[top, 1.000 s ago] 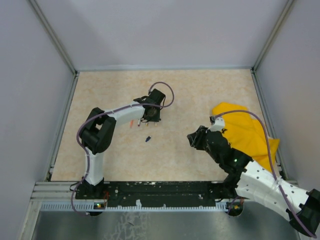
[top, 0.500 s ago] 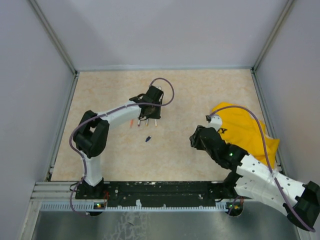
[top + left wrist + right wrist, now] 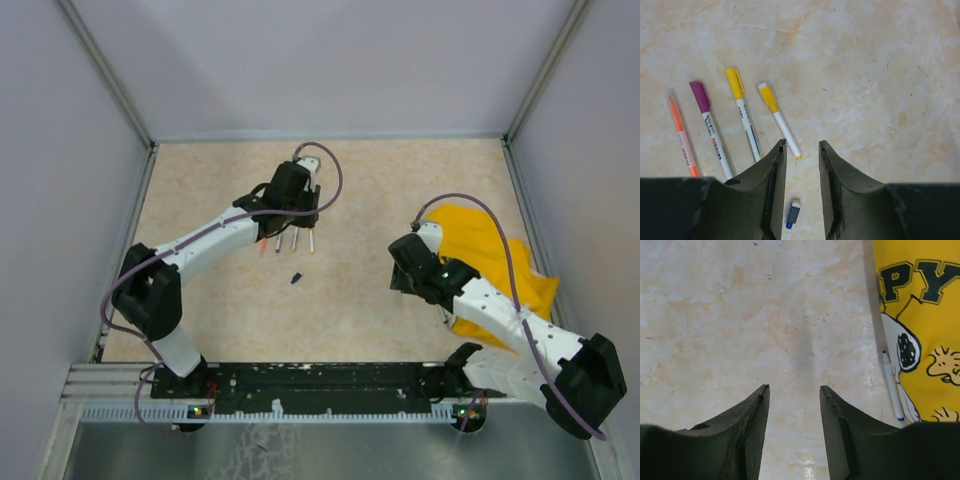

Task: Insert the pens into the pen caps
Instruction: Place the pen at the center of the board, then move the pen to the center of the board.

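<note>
Four pens lie side by side in the left wrist view: an orange-pink pen (image 3: 682,137), a purple-capped pen (image 3: 710,125) and two yellow-capped pens (image 3: 742,112) (image 3: 777,117). A loose dark blue cap (image 3: 793,214) lies on the table, seen between my fingers. My left gripper (image 3: 801,145) is open and empty, above the pens' far, capped ends. In the top view it (image 3: 293,215) hangs over the pens (image 3: 295,241), the cap (image 3: 297,277) nearer. My right gripper (image 3: 792,387) is open and empty over bare table. A white blue-tipped pen (image 3: 891,387) lies against the cloth's edge.
A big yellow printed cloth (image 3: 500,260) lies at the right, behind my right arm; it also fills the right side of the right wrist view (image 3: 920,300). Grey walls enclose the table on three sides.
My left gripper has risen, uncovering the row of pens. My right gripper has shifted slightly right and back, toward the cloth. The dark blue cap has not moved.
</note>
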Motion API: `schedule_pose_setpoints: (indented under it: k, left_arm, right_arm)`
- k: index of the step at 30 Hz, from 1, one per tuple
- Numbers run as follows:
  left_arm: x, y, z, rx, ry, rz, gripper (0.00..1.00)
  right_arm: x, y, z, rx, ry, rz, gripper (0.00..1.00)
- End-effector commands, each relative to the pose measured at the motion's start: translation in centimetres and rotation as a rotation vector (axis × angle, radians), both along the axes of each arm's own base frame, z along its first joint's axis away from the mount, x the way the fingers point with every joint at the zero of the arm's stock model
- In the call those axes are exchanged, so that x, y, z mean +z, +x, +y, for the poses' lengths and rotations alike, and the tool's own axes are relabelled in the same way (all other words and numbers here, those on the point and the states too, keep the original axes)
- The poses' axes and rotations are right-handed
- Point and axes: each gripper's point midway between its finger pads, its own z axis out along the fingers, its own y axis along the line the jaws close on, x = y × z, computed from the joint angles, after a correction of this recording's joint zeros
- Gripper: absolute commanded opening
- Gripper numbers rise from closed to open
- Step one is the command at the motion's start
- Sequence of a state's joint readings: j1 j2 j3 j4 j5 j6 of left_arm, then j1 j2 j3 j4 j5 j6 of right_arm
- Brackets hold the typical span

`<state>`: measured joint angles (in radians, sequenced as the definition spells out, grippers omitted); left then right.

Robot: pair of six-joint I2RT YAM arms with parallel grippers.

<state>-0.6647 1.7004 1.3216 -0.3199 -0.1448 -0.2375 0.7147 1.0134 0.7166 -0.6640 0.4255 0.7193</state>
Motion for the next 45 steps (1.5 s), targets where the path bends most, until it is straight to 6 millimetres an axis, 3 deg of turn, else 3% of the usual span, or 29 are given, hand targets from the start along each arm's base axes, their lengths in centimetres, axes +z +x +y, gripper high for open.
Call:
schedule_pose_setpoints:
  k: [1,9,22,28,36,45]
  left_arm:
    - [1.5,-0.3,-0.2,-0.047,-0.029,-0.032,0.37]
    - [3.6,-0.7,-0.5,-0.088,-0.056,-0.063,0.38]
    - [2.7,-0.9,-0.8,-0.107,-0.051,-0.043,0.38]
    - [2.5,-0.9,-0.8,-0.11,-0.049,-0.038,0.38]
    - [2.4,-0.9,-0.8,-0.108,-0.043,-0.038,0.38]
    - [1.9,-0.9,-1.1,-0.12,-0.047,-0.021,0.38]
  right_arm:
    - [-0.4,-0.9,-1.6,-0.068,-0.001,0.081,0.47]
    - [-3.5,-1.9,-4.8,-0.222,0.045,0.219,0.5]
    - [-5.9,-0.7,-8.6,-0.391,-0.01,0.237,0.54]
    - [-6.0,-0.3,-10.6,-0.442,-0.053,0.22,0.54]
    - [-8.1,-0.8,-10.5,-0.426,-0.07,0.297,0.54]
    - [-8.3,-1.5,-9.5,-0.394,-0.03,0.346,0.48]
